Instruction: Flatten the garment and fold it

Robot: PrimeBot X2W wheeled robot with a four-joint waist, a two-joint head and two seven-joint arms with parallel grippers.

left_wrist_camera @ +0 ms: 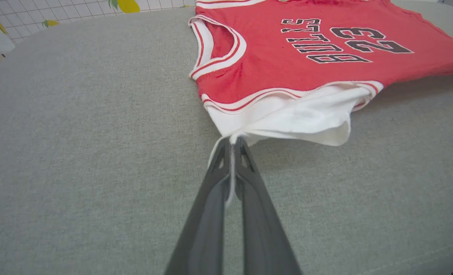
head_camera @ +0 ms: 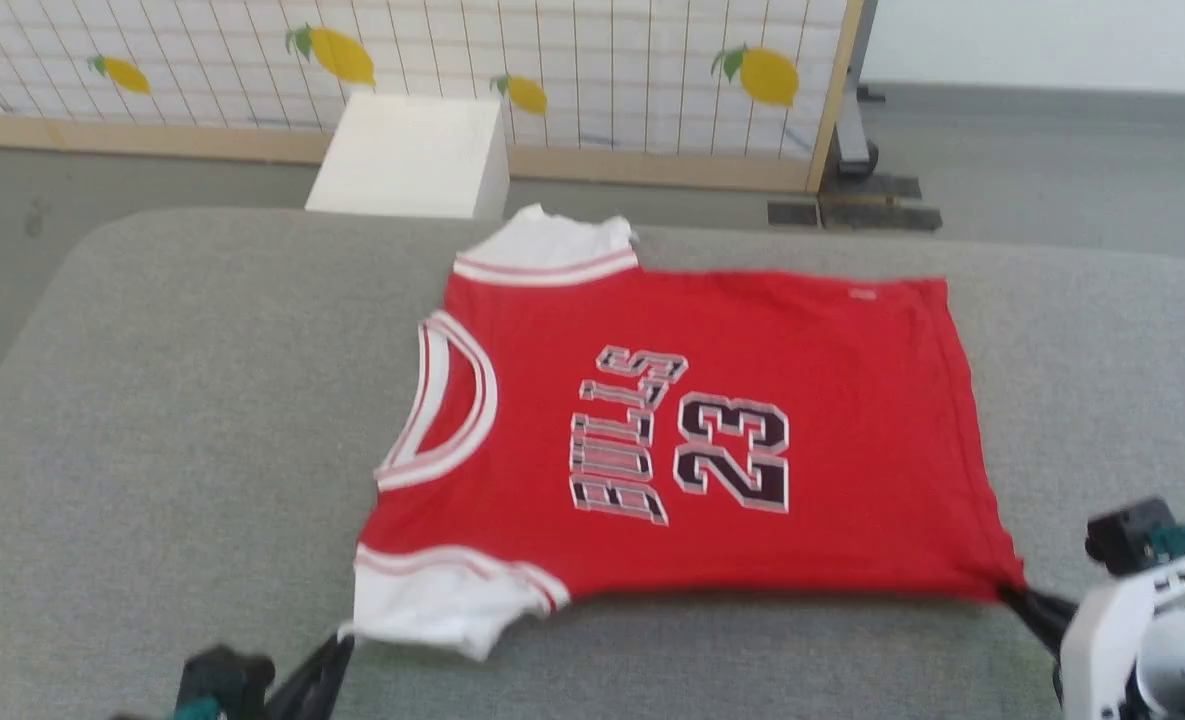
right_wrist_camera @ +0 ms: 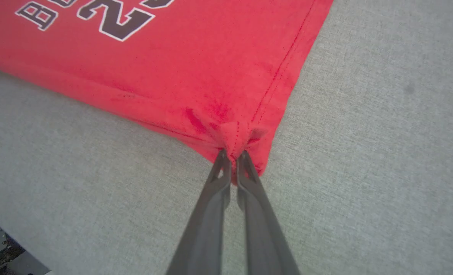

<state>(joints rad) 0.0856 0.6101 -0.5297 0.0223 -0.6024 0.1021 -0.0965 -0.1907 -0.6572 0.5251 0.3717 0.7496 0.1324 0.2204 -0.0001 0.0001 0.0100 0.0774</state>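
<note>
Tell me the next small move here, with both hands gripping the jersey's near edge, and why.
Probably lift both hands together and carry the near edge toward the far one. The left hand is shut on the white sleeve, the right hand on the red hem corner, and the garment already lies mostly flat.

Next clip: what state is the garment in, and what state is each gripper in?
garment: spread flat, print side up, on the gray surface; not yet folded.
left gripper: shut on the garment's near white sleeve.
right gripper: shut on the garment's red hem corner.
</note>
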